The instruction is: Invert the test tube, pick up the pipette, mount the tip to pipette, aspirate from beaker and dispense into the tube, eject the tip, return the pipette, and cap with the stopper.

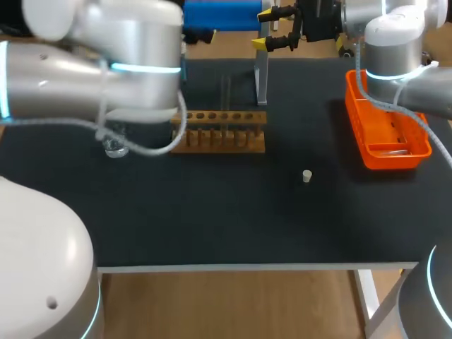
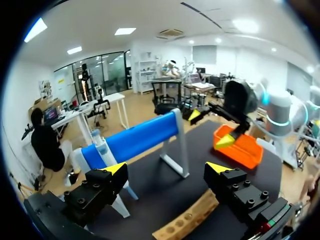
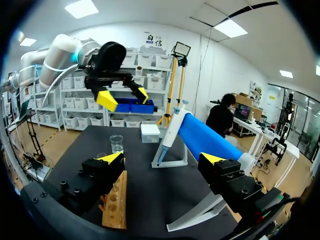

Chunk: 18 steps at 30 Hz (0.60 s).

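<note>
both your grippers hang released, nothing between the fingers. the left gripper (image 2: pixel 167 168) is above the wooden rack (image 2: pixel 187 222), and the right gripper (image 3: pixel 161 158) is by the table's far edge. the pipette (image 3: pixel 170 134) leans on a white stand (image 3: pixel 172 162) under a smooth blue roll (image 3: pixel 205 139). from the rack, the clear glass beaker (image 1: pixel 115 146) sits at 9 o'clock. the small pale stopper (image 1: pixel 307 176) sits at 4 o'clock on open black mat (image 1: pixel 212 212), and the orange tray (image 1: pixel 357 120) at 3 o'clock, near the right edge.
</note>
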Motion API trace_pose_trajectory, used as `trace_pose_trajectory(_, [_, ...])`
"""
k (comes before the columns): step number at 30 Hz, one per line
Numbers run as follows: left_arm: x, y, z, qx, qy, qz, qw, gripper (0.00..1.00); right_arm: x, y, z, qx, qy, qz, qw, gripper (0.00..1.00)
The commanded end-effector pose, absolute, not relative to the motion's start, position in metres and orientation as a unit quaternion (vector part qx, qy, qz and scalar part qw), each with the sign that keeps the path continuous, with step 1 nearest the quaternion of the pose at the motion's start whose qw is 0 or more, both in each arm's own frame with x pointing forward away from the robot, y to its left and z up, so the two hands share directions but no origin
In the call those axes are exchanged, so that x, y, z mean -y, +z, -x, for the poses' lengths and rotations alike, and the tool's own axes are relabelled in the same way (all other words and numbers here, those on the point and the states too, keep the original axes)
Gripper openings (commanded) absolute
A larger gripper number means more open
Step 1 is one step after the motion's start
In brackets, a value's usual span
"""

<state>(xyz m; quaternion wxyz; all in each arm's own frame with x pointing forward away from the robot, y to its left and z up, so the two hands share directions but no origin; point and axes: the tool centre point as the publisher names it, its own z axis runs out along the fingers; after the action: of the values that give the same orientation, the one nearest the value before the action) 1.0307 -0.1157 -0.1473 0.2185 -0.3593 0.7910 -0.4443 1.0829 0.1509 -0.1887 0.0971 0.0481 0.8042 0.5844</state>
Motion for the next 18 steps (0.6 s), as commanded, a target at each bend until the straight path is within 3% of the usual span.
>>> trace_pose_trajectory(1, [0.087, -0.145, -0.985, -0.773, -0.515, 0.308, 0.207, 1.0, -0.15, -0.188, -1.083, -0.805, 0.583, -0.048, 0.096, 1.0])
trace_pose_trajectory(18, [0.098, -0.187, -0.972, -0.796, -0.55, 0.207, 0.15, 1.0, -0.15, -0.188, -1.083, -0.805, 0.583, -0.048, 0.096, 1.0])
